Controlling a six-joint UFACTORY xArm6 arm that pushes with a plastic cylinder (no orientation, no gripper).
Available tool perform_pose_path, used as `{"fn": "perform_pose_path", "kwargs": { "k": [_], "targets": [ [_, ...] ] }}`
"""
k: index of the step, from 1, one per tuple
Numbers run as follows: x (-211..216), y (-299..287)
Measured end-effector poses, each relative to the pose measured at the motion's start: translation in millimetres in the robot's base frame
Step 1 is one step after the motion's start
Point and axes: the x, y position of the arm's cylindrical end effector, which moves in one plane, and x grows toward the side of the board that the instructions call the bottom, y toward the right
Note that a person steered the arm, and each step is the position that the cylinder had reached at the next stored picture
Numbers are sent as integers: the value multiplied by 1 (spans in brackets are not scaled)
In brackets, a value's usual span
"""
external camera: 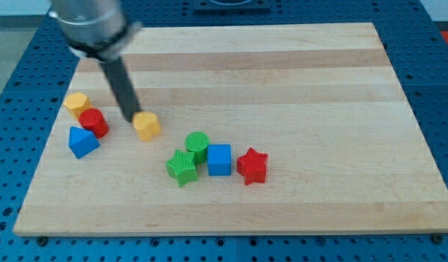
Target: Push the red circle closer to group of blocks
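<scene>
The red circle (pixel 93 122) sits at the view's left, touching a yellow block (pixel 76 102) above it and a blue triangle (pixel 83 141) below it. My tip (pixel 131 118) stands to the right of the red circle, apart from it, and right against the left side of a yellow block (pixel 147 126). Further right and lower lies a group: a green circle (pixel 197 145), a green star (pixel 182 167), a blue cube (pixel 219 159) and a red star (pixel 252 166).
The wooden board (pixel 282 65) lies on a blue perforated table (pixel 442 87). The arm's grey body (pixel 89 25) hangs over the board's top left corner.
</scene>
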Motion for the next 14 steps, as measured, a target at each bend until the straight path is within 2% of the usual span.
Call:
{"fn": "perform_pose_path", "kwargs": {
  "k": [1,2,3,4,6,7,8,10,11,12,13,14],
  "targets": [
    [29,42],
    [29,16],
    [0,-16],
    [-39,-23],
    [-82,-113],
    [-52,-160],
    [-13,-138],
    [36,-54],
    [47,16],
    [43,39],
    [10,26],
    [3,54]
  ]
}}
